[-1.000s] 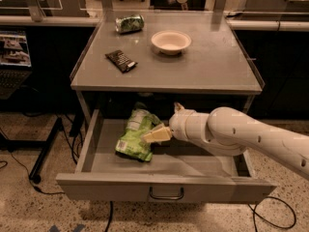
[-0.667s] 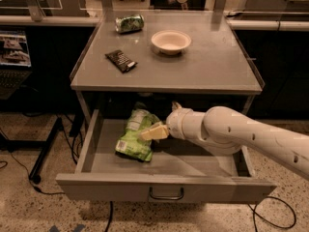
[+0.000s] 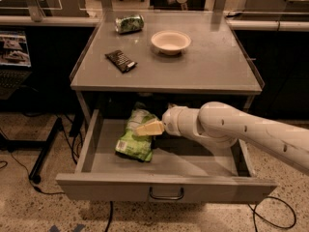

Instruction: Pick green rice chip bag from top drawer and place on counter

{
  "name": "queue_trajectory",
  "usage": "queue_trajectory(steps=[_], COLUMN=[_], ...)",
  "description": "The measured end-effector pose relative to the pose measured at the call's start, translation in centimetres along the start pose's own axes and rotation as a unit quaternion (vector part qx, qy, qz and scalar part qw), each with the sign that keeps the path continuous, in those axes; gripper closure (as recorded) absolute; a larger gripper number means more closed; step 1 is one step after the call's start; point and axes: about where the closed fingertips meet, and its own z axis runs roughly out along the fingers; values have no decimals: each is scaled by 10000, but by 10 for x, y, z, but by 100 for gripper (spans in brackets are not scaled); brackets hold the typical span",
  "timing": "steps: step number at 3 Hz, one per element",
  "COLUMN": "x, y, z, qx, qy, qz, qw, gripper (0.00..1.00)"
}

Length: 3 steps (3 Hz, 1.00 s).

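Note:
The green rice chip bag (image 3: 133,140) lies in the left half of the open top drawer (image 3: 164,187), light green and wrinkly with white patches. My gripper (image 3: 145,128) reaches in from the right on a white arm; its pale fingers sit right over the bag's upper middle. The counter (image 3: 203,71) above the drawer is a flat grey top with raised rims.
On the counter lie a small dark green can (image 3: 129,23) at the back left, a white bowl (image 3: 170,41) at the back centre and a flat dark brown wrapper (image 3: 120,60) on the left. The drawer handle (image 3: 166,195) is at the front centre. A dark stand leg (image 3: 41,158) and cables are on the floor at the left.
My gripper has moved left and a little down over the bag. The bag has not moved.

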Motion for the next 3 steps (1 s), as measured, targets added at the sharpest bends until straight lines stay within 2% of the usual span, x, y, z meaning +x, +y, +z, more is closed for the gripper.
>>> queue_trajectory(steps=[1, 3], x=[-3, 8], y=[6, 22], z=[4, 16], qx=[-72, 64], qy=[-37, -45], qz=[249, 517], qw=[9997, 9986], gripper=[0, 0])
